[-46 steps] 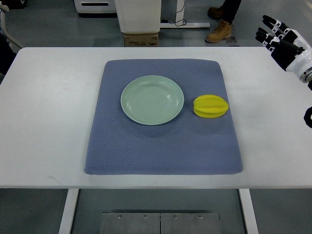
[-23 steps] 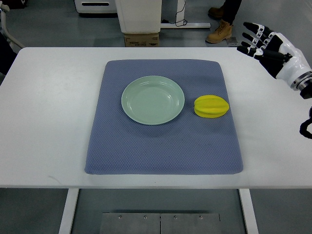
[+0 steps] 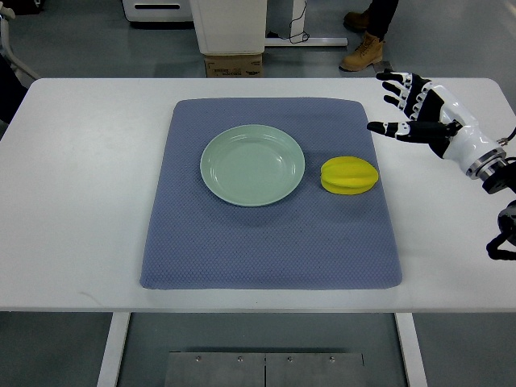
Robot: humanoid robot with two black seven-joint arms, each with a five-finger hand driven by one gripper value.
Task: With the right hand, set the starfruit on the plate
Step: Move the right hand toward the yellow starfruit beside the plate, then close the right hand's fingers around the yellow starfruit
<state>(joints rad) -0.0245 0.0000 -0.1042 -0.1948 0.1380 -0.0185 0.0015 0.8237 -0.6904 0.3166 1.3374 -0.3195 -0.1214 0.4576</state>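
Status: nothing done yet, as you can see — starfruit (image 3: 349, 175) lies on the mat (image 3: 266, 242) just right of the empty plate (image 3: 252, 164), ungrasped; right hand (image 3: 421, 114), fingers spread and holding nothing, hovers beyond the starfruit's far right; pick-up and placing remain.

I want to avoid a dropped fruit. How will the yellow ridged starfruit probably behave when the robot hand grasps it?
The yellow ridged starfruit looks glossy, so it may slip between fingers. Its raised ribs probably stop it rolling far on the textured blue mat and give edges to grip. The open right robot hand looks wide enough to wrap it, though ribs may bruise under pressure.
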